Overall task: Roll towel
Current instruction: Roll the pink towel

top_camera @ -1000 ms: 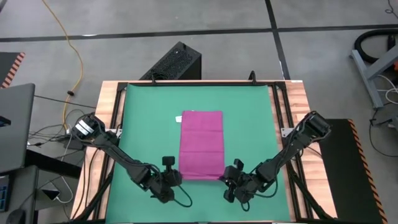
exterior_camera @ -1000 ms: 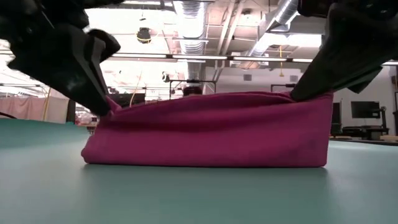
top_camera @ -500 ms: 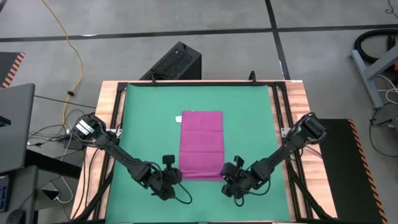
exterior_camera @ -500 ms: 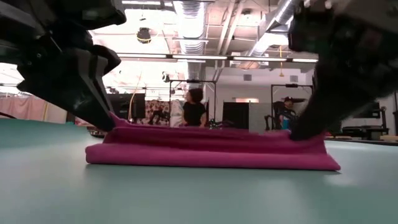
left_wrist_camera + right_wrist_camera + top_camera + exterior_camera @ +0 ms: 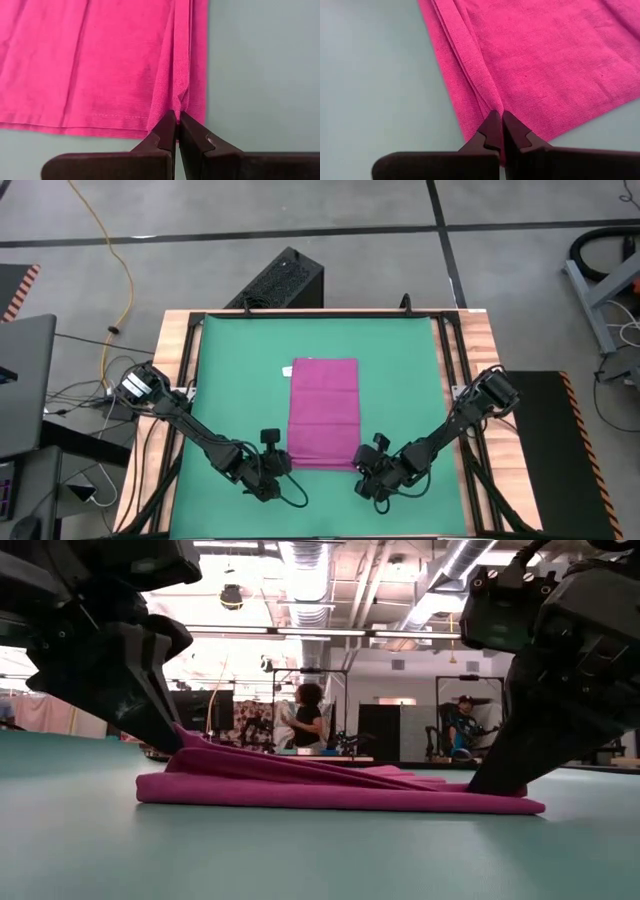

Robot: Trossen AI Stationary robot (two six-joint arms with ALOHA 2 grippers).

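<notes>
High view: magenta towel (image 5: pixel 323 412) lies flat mid green mat (image 5: pixel 230 370) on the desk, white tag (image 5: pixel 286 370) at far edge. Left end effector (image 5: pixel 284 464) and right end effector (image 5: pixel 364 462) each clenched on a near corner, pinching thin folds. Cloth looks soft, light, floppy; likely sags and slips, so the near hem corners seem the right hold. Low view hides the towel's far end; layer count unclear.

green mat (image 5: pixel 230 370) open around the towel (image 5: pixel 324 405), both arms crowding its near corners
</notes>
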